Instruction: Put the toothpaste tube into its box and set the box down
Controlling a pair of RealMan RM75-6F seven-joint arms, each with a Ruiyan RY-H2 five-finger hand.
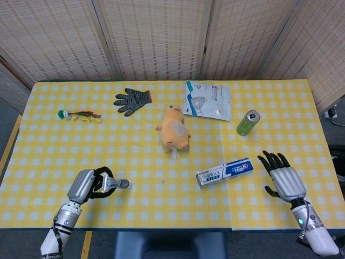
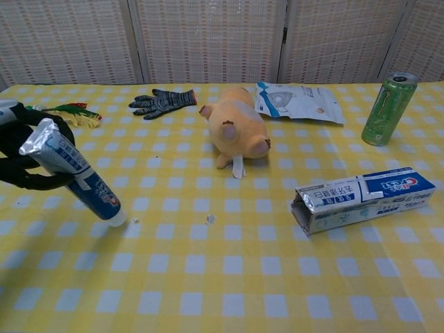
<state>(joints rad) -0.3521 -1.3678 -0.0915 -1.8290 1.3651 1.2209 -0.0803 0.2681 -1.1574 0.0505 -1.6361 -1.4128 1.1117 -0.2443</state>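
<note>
We see the left hand (image 2: 21, 149) with fingers grasping the toothpaste tube (image 2: 75, 177), cap tilted down toward the bench (image 1: 161, 205). The box (image 1: 224, 172) lies open-ended toward it, nothing between. Right hand (image 1: 283, 178) hovers beside, fingers released. Plush pig (image 1: 174, 129), can (image 1: 247, 123) behind.
</note>
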